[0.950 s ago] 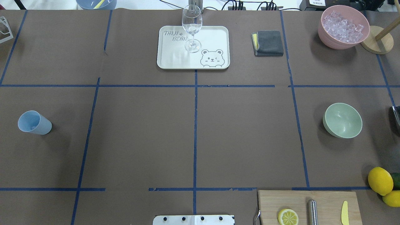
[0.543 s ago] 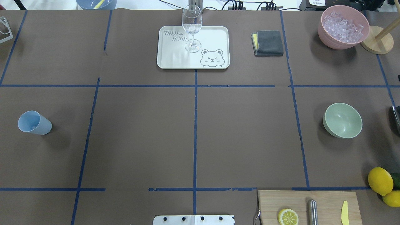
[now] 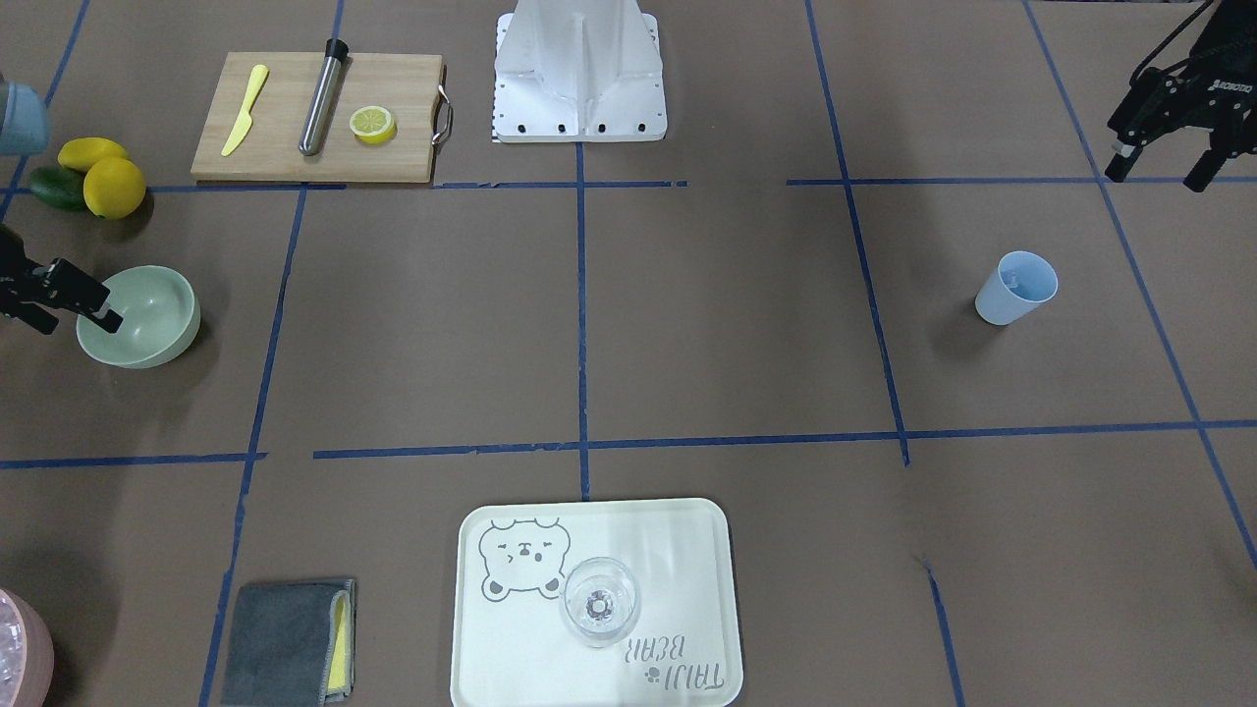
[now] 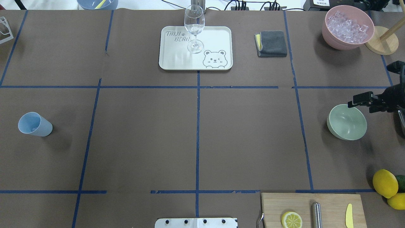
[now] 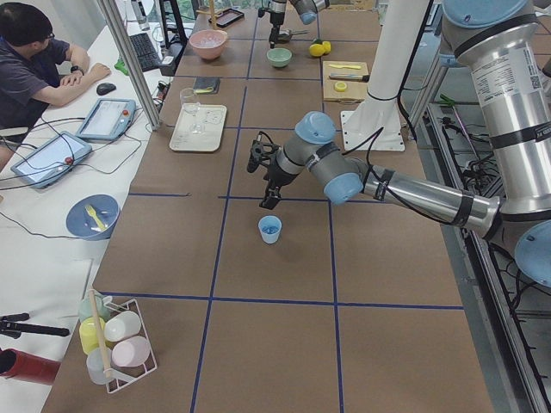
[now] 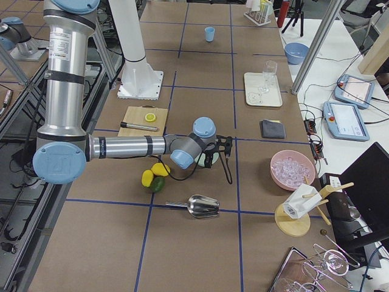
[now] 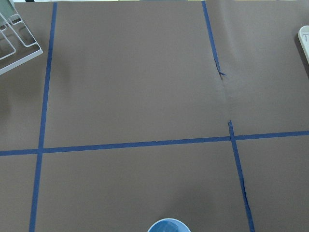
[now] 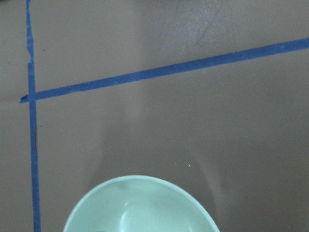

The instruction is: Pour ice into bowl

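Observation:
The pale sage-green bowl (image 4: 347,122) stands upright at the table's right side; it also shows in the front view (image 3: 137,316) and in the right wrist view (image 8: 140,205), and looks bare inside. My right gripper (image 4: 360,104) is open and empty, hovering over the bowl's far right rim (image 3: 77,322). A blue cup (image 4: 33,125) stands at the left; only faint glints show inside it (image 3: 1016,285), and I cannot tell whether they are ice. My left gripper (image 3: 1154,172) (image 5: 263,182) is open and empty, raised beside the cup.
A pink container (image 4: 348,27) of clear pieces and a wooden stand (image 4: 381,39) are at the far right. A tray (image 4: 218,38) holds a stemmed glass (image 4: 194,28). A grey cloth (image 4: 271,43), cutting board (image 4: 332,202), lemons (image 4: 385,183) and metal scoop (image 6: 203,207) lie around.
My right arm has come into the overhead view from the right edge, and its gripper now hangs over the bowl's far rim. The bowl and cup have not moved.

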